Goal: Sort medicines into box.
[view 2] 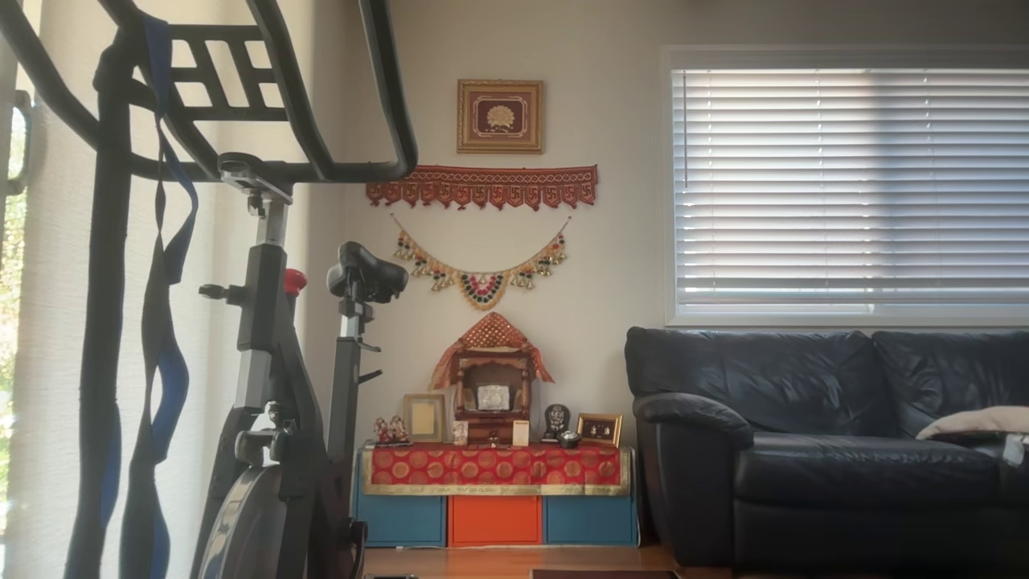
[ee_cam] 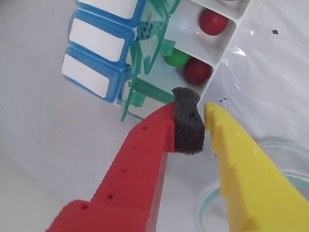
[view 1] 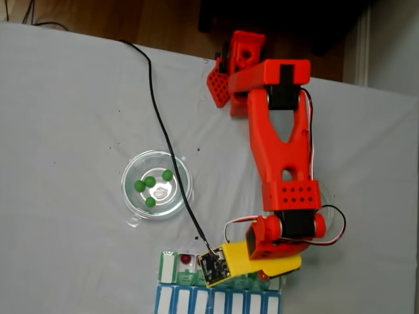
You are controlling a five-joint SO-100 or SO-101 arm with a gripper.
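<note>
Your gripper point(ee_cam: 203, 108): red finger with a dark foam pad point(ee_cam: 188, 123) and yellow finger, closed together with nothing between them, tips poised just above the pill organizer's point(ee_cam: 145, 58) open end compartment in the wrist view. In the fixed view your gripper point(view 1: 252, 271) sits over the organizer point(view 1: 219, 297) at the bottom edge of the white tablecloth point(view 1: 65, 131).

Your organizer: translucent green lids raised, blue row with white labels alongside.

Your second compartment from the end: one green ball point(ee_cam: 176, 58) and one dark red ball point(ee_cam: 198, 71), touching. Your next compartment along: one dark red ball point(ee_cam: 213, 21).

In the fixed view, another red ball point(view 1: 186, 259) lies in a compartment near the organizer's left end.

Your clear glass dish point(view 1: 157, 184): stands apart from the organizer, up and to the left in the fixed view, holding four green balls point(view 1: 150, 181). A second clear dish rim point(ee_cam: 270, 145) shows under your yellow finger in the wrist view.
</note>
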